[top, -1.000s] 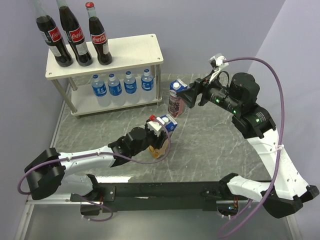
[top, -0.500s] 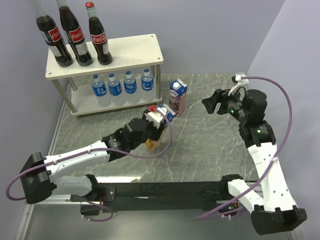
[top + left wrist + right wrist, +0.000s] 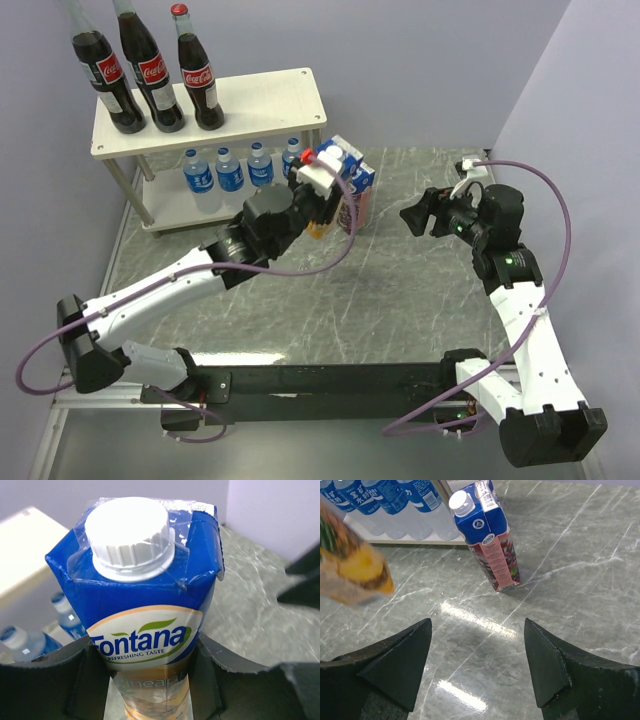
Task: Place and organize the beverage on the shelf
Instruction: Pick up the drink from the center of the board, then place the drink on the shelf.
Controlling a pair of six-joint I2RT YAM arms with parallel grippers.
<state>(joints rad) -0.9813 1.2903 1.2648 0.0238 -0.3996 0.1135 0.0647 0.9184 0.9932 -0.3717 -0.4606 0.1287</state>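
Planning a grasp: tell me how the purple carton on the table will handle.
The purple carton is tall on a small base, so a high push probably tips it. Smooth sides may slip; cardboard walls likely dent if squeezed.

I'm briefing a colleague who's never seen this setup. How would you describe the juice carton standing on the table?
Find the low white two-tier shelf at the table's far left. Just off its right end, a tall carton stands on the grey marble. Its body is reddish-purple under a blue top, unlike the yellow pineapple carton held aloft by the left gripper.
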